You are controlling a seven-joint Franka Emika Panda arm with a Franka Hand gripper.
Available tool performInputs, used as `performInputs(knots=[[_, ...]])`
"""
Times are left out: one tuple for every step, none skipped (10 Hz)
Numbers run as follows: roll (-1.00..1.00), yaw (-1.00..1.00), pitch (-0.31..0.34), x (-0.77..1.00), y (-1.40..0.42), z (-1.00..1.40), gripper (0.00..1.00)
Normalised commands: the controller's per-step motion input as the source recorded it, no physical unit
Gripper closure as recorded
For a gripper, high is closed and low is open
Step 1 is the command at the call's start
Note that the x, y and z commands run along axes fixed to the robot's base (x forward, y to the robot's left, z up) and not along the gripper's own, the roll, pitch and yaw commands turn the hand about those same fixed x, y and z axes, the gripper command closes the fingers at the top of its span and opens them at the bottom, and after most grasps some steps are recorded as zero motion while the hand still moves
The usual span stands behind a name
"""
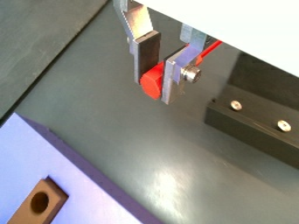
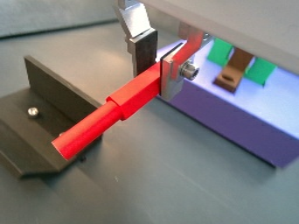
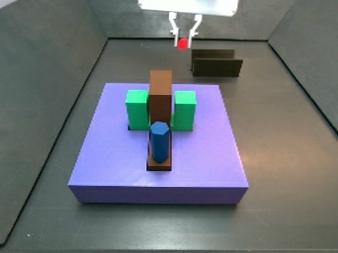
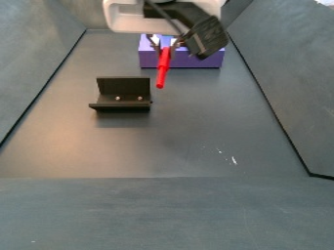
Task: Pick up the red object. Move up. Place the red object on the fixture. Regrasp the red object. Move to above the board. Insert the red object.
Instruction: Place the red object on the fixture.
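My gripper (image 2: 159, 66) is shut on the upper end of the red object (image 2: 100, 122), a slender bright red peg that sticks out sideways and slightly down from the fingers. In both side views the gripper (image 3: 184, 28) holds the red object (image 3: 183, 42) in the air beside the fixture (image 3: 215, 64), apart from it. From the opposite side the red object (image 4: 163, 68) hangs just next to the fixture (image 4: 120, 95). The board (image 3: 158, 158), a lavender slab, lies further off. In a wrist view the red object (image 1: 151, 84) shows end-on between the pads.
The board carries two green blocks (image 3: 138, 109), an upright brown bar (image 3: 161, 94) and a blue cylinder (image 3: 158, 141). A holed brown piece (image 1: 38, 203) sits on the board (image 1: 82, 179). Dark walls ring the grey floor (image 4: 196, 146).
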Motion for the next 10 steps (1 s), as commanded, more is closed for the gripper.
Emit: performInputs(knots=[[-1.00,0.00,0.014,0.61,0.14,0.01,1.00],[-1.00,0.00,0.049,0.61,0.16,0.01,1.00],[-1.00,0.00,0.066,0.61,0.17,0.00,1.00],[-1.00,0.00,0.071,0.61,0.19,0.00,1.00],[-1.00,0.00,0.103,0.61,0.23,0.00,1.00],[-0.49,0.04,0.137,0.31,0.20,0.00,1.00],[0.00,0.00,0.003,0.15,0.00,-0.01,1.00],[-0.11,0.00,0.000,0.52,-0.04,-0.09,1.00],[-0.13,-0.11,0.000,0.74,0.00,-0.05,1.00],[0.00,-0.15,0.000,0.85,0.00,-0.04,1.00]])
